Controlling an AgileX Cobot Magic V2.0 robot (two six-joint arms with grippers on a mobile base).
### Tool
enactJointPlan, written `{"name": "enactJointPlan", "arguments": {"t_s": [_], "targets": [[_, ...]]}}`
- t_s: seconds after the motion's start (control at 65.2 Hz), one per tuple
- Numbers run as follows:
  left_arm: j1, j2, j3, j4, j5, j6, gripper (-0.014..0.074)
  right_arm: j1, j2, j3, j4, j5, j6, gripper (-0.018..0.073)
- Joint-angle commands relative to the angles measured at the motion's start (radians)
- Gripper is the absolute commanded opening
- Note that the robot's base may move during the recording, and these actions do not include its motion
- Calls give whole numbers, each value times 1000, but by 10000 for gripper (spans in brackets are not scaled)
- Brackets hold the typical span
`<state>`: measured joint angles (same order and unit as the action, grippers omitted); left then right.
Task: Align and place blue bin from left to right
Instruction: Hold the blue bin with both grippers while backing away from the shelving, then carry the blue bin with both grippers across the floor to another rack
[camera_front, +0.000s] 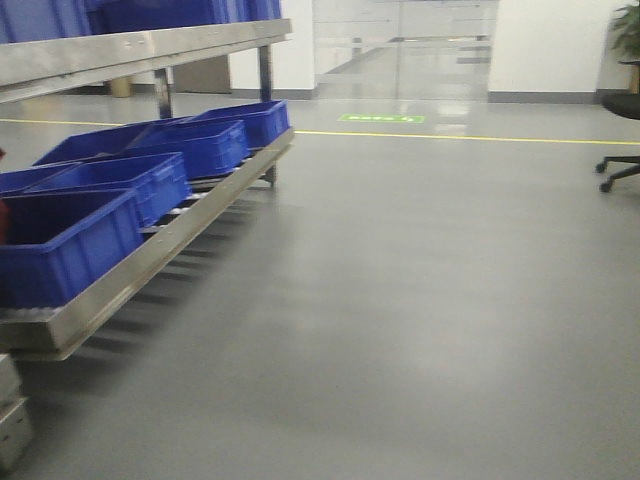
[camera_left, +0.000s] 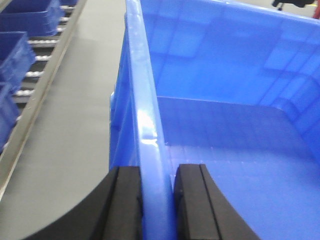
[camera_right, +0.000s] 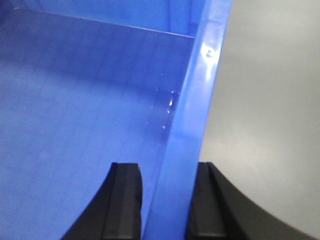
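Nearest to me is one blue plastic bin (camera_left: 225, 150), open-topped and empty, carried between my two arms above the floor. My left gripper (camera_left: 157, 200) has its jaws clenched on the bin's left wall. One black pad (camera_left: 125, 200) lies against the outer face and the other against the inner face, and the gap between them is no wider than the wall they pinch. My right gripper (camera_right: 167, 200) grasps the opposite wall in the same way, its jaws narrowed to the thickness of the plastic, with one pad inside the bin and one pad (camera_right: 207, 205) outside. Beyond that right wall lies the smooth grey floor (camera_right: 270, 100).

To my left stands one metal roller rack (camera_front: 150, 265), its rail running away from me, apart from the bin I hold. On its lower shelf I count four dark blue rack bins (camera_front: 60, 240) in the front row, set close together one behind the next, with parts of at least two more behind them. The upper shelf (camera_front: 130, 50) carries further blue bins, cut off by the frame, so I cannot count them.

Farther off, one yellow line (camera_front: 450, 137) crosses the floor, with one green floor marking (camera_front: 380, 118) just past it. Behind these are the glass doors (camera_front: 400, 45). At the far right are one black office chair (camera_front: 620, 150) and one green plant (camera_front: 628, 30).
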<state>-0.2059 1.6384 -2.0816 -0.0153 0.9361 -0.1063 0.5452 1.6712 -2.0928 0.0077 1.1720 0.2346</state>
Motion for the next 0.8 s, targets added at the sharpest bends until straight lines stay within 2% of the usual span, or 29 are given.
{"name": "enactJointPlan", "arguments": {"t_s": [0.0,0.782], "targets": [[2,-26,-14,21,-122,17,-111,-5,-31,-12,-31,-58,-41,-151],[2,-26,-14,21,-124,17,-111,-5,-31,-12,-31,-58,-41,-151]]}}
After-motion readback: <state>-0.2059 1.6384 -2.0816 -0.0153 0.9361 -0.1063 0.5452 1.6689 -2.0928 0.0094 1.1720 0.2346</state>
